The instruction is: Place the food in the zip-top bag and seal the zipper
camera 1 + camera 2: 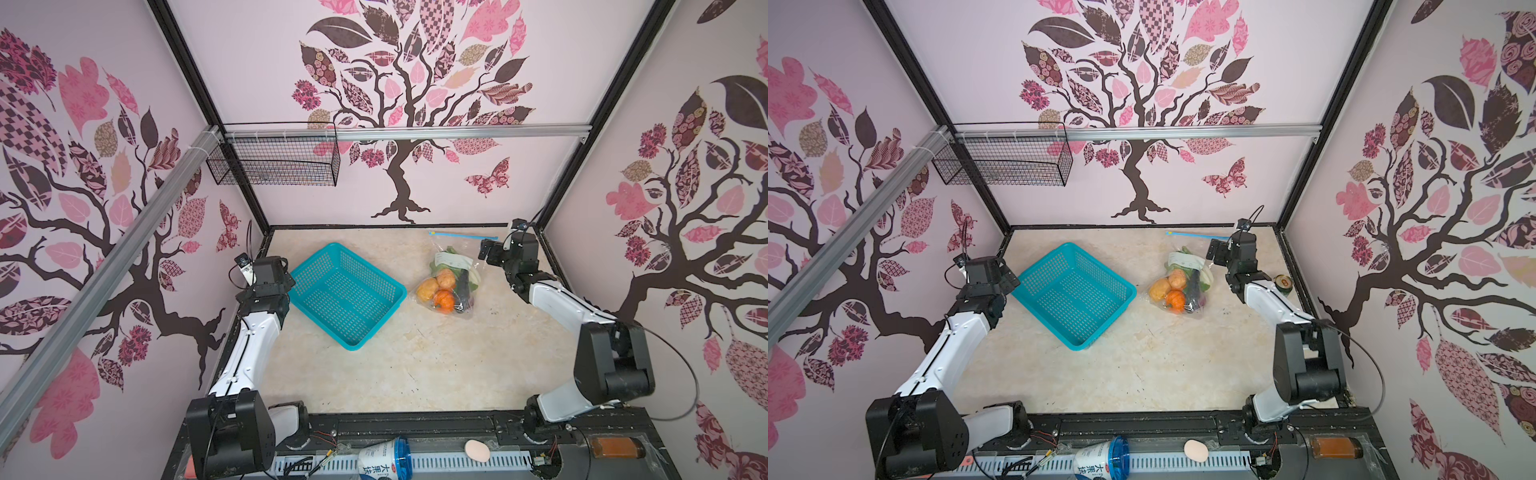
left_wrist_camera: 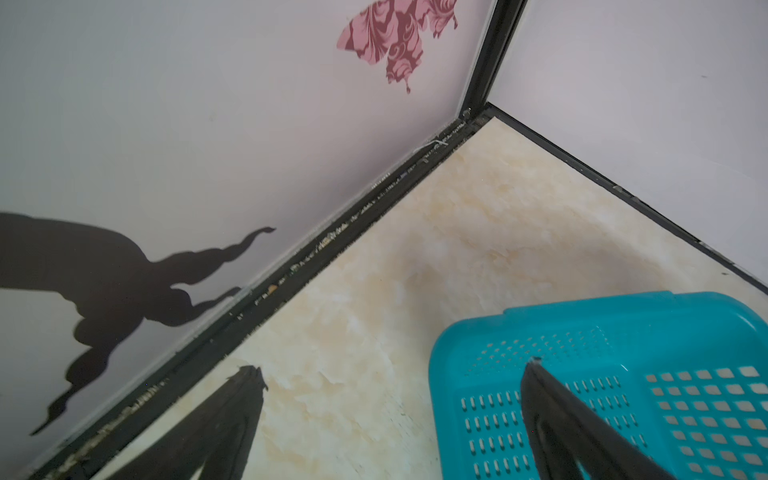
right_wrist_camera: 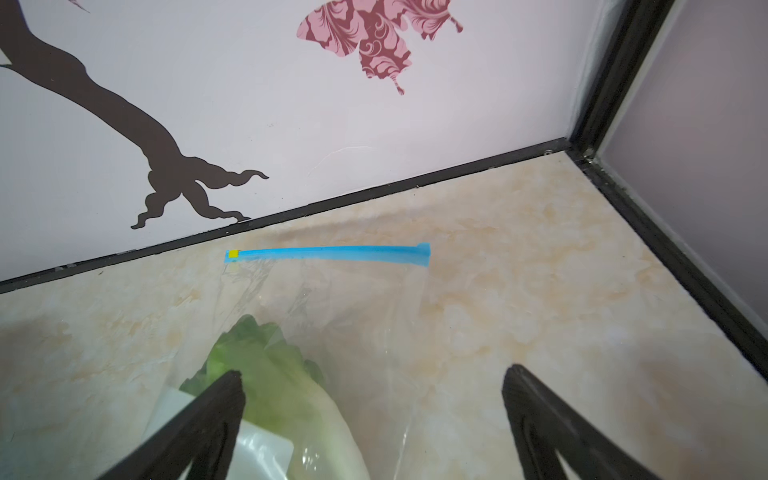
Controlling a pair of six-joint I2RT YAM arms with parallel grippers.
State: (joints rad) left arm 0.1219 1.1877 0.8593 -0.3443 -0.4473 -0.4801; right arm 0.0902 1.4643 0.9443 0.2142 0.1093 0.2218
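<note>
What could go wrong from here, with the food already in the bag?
The zipper lies flat with its slider at one end, but a full seal cannot be confirmed; food could spill if the bag is lifted.
The open right gripper hangs over the bag by the lettuce and might snag the plastic.
The right arm might knock the can beside it.

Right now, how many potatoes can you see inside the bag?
2. The nearer potato lies beside the orange pumpkin; the farther potato sits toward the zipper. More may be hidden.

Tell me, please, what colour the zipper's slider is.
The slider is yellow, on a light-blue zipper; the right wrist view shows it best.
</note>
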